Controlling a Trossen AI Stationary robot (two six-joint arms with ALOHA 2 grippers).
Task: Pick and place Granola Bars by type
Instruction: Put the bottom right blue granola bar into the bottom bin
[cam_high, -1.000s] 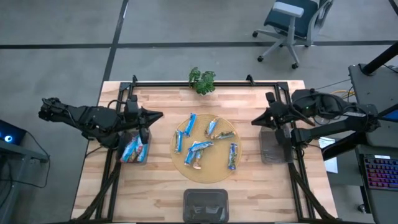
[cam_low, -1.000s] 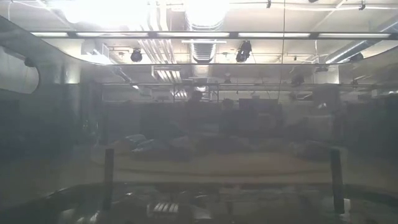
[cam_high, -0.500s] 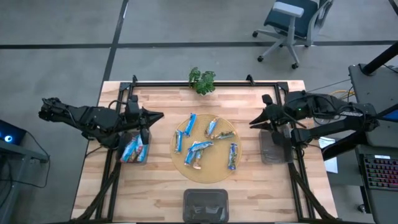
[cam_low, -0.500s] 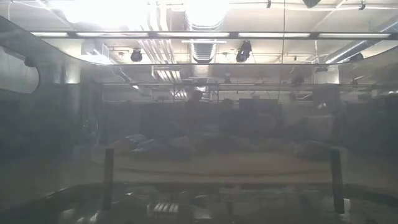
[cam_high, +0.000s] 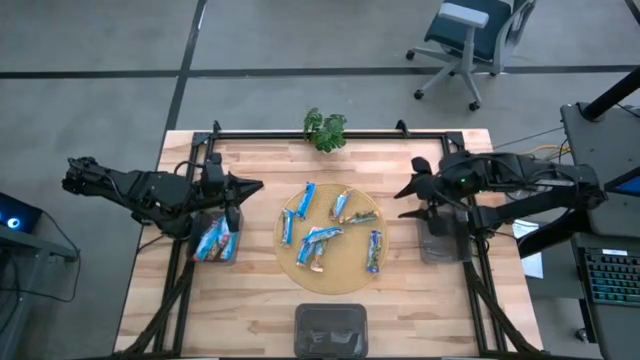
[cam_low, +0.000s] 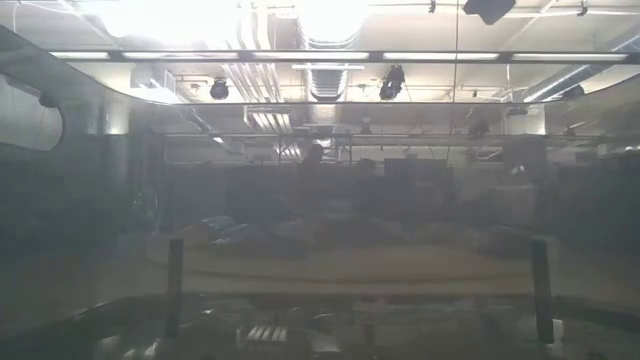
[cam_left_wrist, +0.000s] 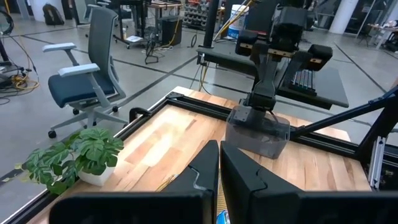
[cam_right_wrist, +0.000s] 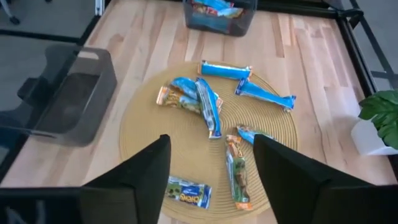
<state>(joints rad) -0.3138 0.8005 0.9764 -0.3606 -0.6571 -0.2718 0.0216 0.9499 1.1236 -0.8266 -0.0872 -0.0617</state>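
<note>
High view: wooden desk (cam_high: 255, 300) with a round woven mat (cam_high: 352, 265) at its centre. On the mat lie the loose Granola Bars (cam_high: 320, 238), mostly blue wrappers: one at about 11 o'clock, one at 9 o'clock, a crossed pair near the centre toward 7 o'clock, two touching bars at 1 o'clock, and a single bar at 4 o'clock.

Left bin (cam_high: 217, 240) sits at 9 o'clock from the mat, just beside it, and already holds several blue bars. Right bin (cam_high: 438, 236) sits at 3 o'clock from the mat. A third bin (cam_high: 330, 329) sits at 6 o'clock near the desk edge; what is in these two I cannot tell. Small potted plant (cam_high: 325, 129) at 12 o'clock on the desk's far edge.

Right end effector (cam_high: 407, 201) hangs over the desk between the right bin and the mat, fingers spread apart, nothing between them. Right wrist view confirms: both fingers (cam_right_wrist: 134, 174) stand wide with the mat and bars visible in the gap.

Left end effector (cam_high: 255, 185) is above the left bin, pointing toward the mat, fingers pressed together and empty; the left wrist view shows the two fingers (cam_left_wrist: 205, 171) touching.

Low view: hazy, nothing on the desk can be made out.
</note>
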